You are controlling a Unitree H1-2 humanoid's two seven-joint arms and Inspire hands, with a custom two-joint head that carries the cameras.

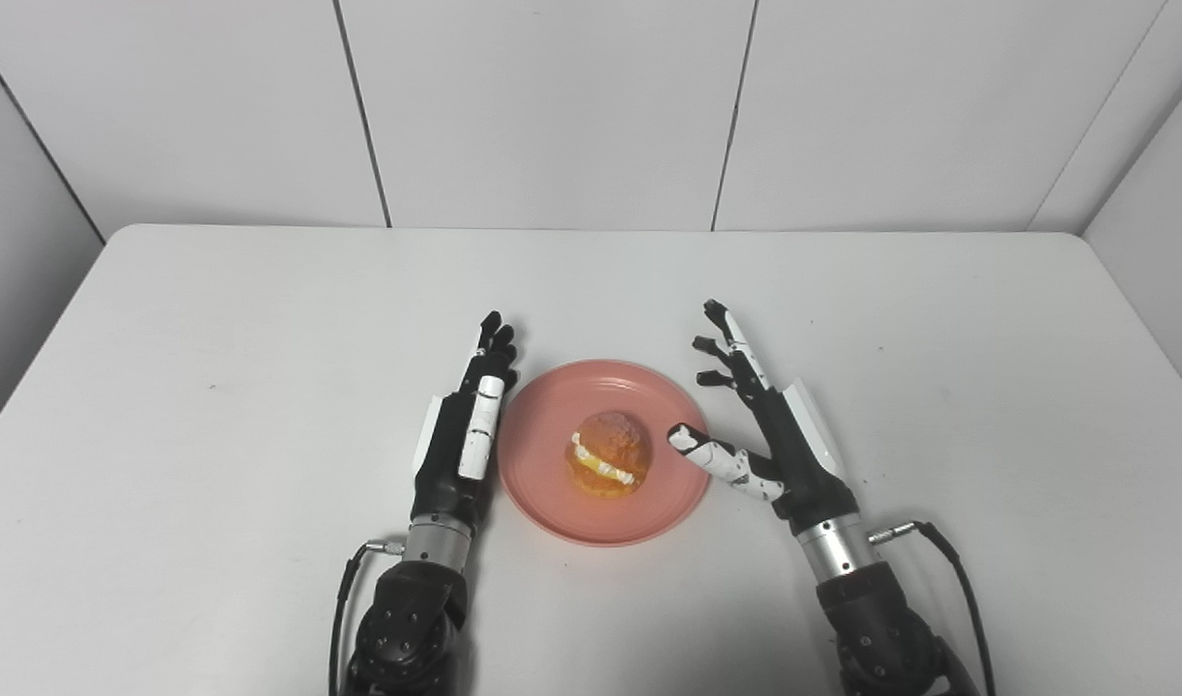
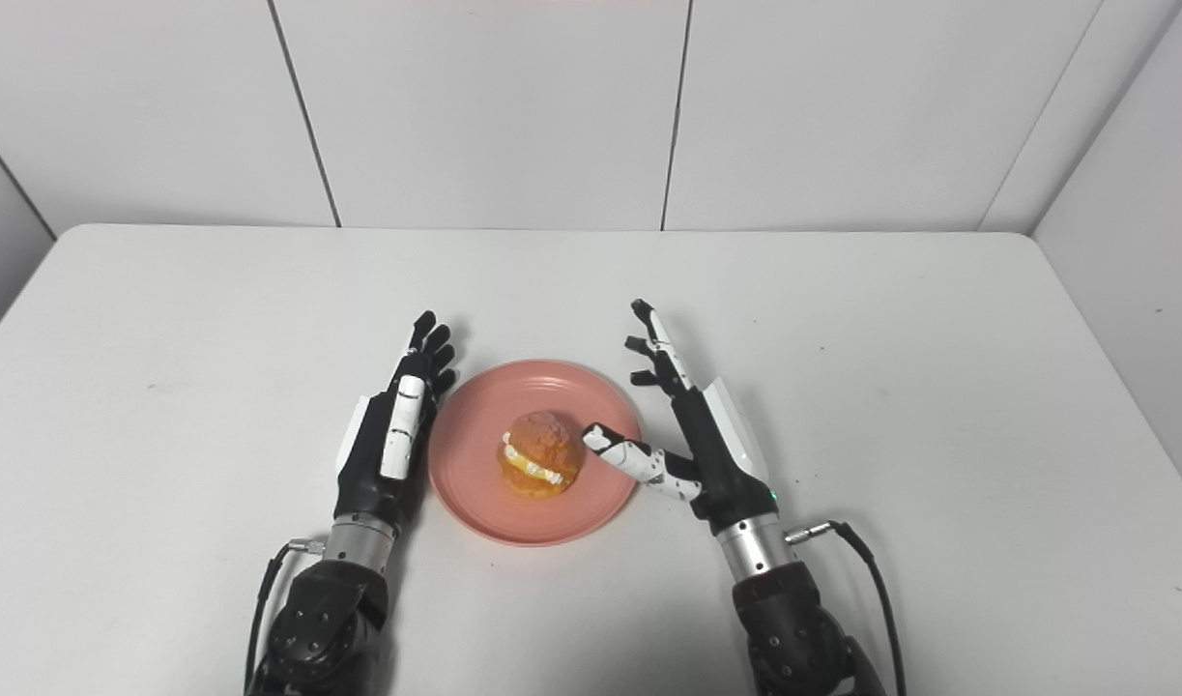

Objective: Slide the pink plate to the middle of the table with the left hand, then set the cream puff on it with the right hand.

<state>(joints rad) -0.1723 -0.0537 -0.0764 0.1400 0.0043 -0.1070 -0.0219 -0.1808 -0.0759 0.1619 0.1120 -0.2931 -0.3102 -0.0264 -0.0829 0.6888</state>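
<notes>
The pink plate (image 1: 552, 483) lies near the middle of the white table, close to its front. A golden cream puff (image 1: 608, 454) with white filling sits on the plate, a little right of its centre. My left hand (image 1: 467, 425) stands edge-on just left of the plate's rim, fingers straight and holding nothing. My right hand (image 1: 755, 425) is open at the plate's right rim, fingers spread and pointing away. Its thumb reaches over the rim toward the puff, a small gap apart from it.
The white table (image 1: 262, 319) stretches wide on both sides and behind the plate. White wall panels (image 1: 552, 106) stand behind the far edge. A cable (image 1: 948, 561) trails from my right wrist.
</notes>
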